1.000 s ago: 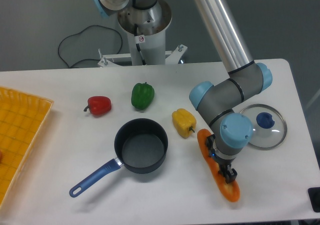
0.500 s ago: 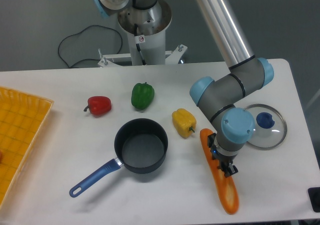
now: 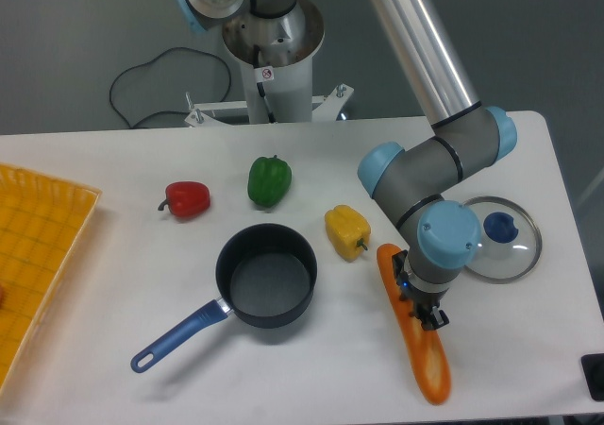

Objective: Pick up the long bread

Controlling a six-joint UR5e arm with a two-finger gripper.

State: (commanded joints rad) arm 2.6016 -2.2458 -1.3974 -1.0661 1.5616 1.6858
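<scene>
The hand (image 3: 427, 312) is over the long bread (image 3: 417, 345), not holding it, somewhat above the loaf's middle, with the fingertips above its top. The long bread is lying lengthwise on the table (image 3: 113, 302) near the front edge, between the pot (image 3: 267, 275) and the glass lid (image 3: 497, 238), its far end just beside the yellow pepper (image 3: 346, 230).

To do this step well, the grip is probably needing to be firm and the lift to go straight up, since the long near end is reaching out past the fingers and is likely to droop or swing. Rising slowly should then keep the loaf from twisting in the pinch or nudging the yellow pepper.

Counting outward: one long bread, one yellow pepper, one green pepper (image 3: 269, 180), one red pepper (image 3: 187, 198), one pot with a blue handle, one glass lid, and one yellow tray (image 3: 38, 246) at the left edge.
</scene>
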